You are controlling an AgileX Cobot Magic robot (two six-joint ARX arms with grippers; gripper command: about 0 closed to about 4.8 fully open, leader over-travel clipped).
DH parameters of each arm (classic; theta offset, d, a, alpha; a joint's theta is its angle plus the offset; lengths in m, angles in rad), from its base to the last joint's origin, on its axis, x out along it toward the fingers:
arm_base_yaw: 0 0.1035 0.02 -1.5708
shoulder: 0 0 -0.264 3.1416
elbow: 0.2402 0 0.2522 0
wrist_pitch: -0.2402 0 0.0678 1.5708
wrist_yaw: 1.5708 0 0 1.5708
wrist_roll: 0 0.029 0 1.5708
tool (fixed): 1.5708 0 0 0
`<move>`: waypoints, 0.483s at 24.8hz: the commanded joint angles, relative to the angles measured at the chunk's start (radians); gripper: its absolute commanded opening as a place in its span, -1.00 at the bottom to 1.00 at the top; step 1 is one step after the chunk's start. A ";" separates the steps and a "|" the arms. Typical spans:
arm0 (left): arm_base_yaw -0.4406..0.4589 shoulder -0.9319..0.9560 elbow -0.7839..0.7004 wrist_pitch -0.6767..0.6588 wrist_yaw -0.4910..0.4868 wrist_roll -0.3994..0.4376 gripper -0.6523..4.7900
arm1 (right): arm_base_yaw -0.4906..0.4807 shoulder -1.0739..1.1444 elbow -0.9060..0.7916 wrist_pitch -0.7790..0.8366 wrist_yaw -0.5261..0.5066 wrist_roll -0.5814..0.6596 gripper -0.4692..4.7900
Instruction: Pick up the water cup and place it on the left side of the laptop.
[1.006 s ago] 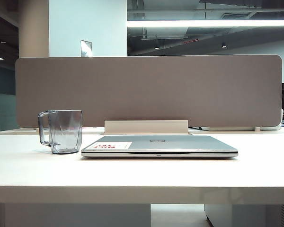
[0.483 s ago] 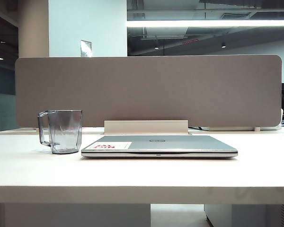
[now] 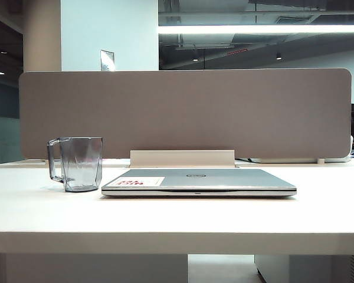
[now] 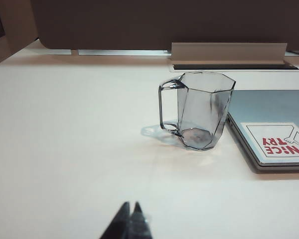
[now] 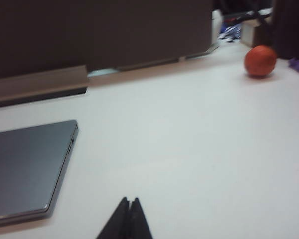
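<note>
Since nothing moves on the table, I see the water cup (image 3: 75,163) already left of the laptop (image 3: 199,181), touching nothing. My left gripper (image 4: 130,213) and right gripper (image 5: 129,209) are both pressed together, empty, low in their frames.

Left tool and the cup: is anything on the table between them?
No. In the left wrist view only bare table lies between the shut left tool and the cup. The laptop sits beside the cup, off that line.

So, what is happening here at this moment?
Nothing is being handled. The water cup stands upright on the table, just left of the closed laptop. The left gripper and right gripper are both shut and empty, low over bare table, away from the cup.
</note>
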 commanded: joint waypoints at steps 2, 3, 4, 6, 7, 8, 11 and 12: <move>0.002 0.001 0.003 0.012 0.000 0.003 -0.78 | 0.004 -0.045 -0.017 -0.005 -0.003 -0.009 -0.84; 0.002 0.001 0.003 0.012 0.000 0.003 -0.78 | 0.004 -0.064 -0.039 -0.005 -0.006 -0.008 -0.84; 0.002 0.001 0.003 0.012 0.000 0.003 -0.78 | 0.004 -0.073 -0.050 -0.005 -0.015 -0.006 -0.84; 0.002 0.001 0.003 0.012 0.000 0.003 -0.78 | 0.004 -0.086 -0.074 0.002 -0.027 -0.006 -0.84; 0.002 0.001 0.003 0.012 0.000 0.003 -0.78 | 0.004 -0.086 -0.083 0.009 -0.041 -0.006 -0.84; 0.002 0.001 0.003 0.012 0.000 0.003 -0.78 | 0.004 -0.086 -0.089 0.012 -0.056 -0.006 -0.84; 0.002 0.001 0.003 0.012 0.000 0.003 -0.78 | 0.005 -0.086 -0.104 0.021 -0.085 -0.006 -0.84; 0.002 0.001 0.003 0.012 0.000 0.003 -0.78 | 0.005 -0.086 -0.108 0.021 -0.085 -0.006 -0.84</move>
